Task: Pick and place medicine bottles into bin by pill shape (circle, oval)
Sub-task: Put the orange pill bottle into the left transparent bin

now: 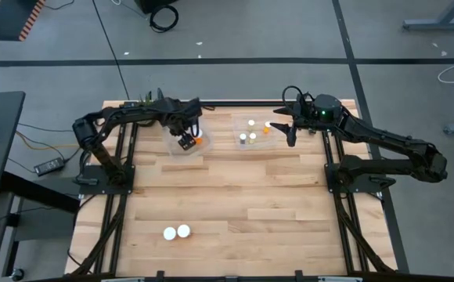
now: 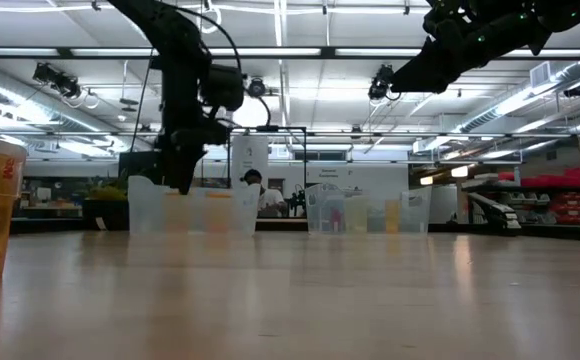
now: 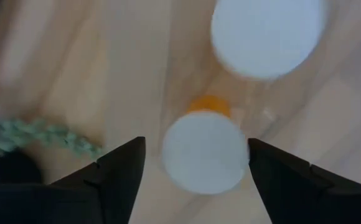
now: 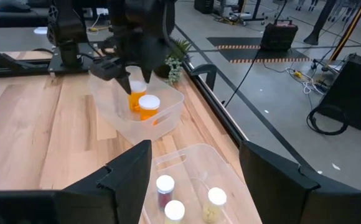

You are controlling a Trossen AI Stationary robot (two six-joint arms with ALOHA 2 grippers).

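The left gripper (image 1: 185, 142) hangs over the left bin (image 1: 174, 149) at the far side of the table (image 1: 235, 196), its fingers spread apart, and in the left wrist view a white-capped orange bottle (image 3: 204, 151) sits between the two fingers without either one pressing on it, so it looks released rather than held. A second wide white cap (image 3: 266, 34) lies just beyond it in the same bin; the right wrist view confirms two orange bottles (image 4: 148, 107) standing together under that gripper. This pairing suggests the left bin collects one pill shape, though which shape cannot be read from here. The right gripper (image 1: 290, 133) hovers beside the right bin (image 1: 243, 124), jaws wide and empty, apparently waiting above its own drop zone. That bin holds several narrower bottles (image 4: 165, 187), a dark-bodied one among them; their exact count is hard to fix, perhaps four. Two more white-capped bottles (image 1: 176, 232) stand touching each other near the front edge of the table, well apart from both bins, so the sorting seems mostly done with these two left to fetch. A small green plant (image 4: 179, 50) sits just beyond the left bin
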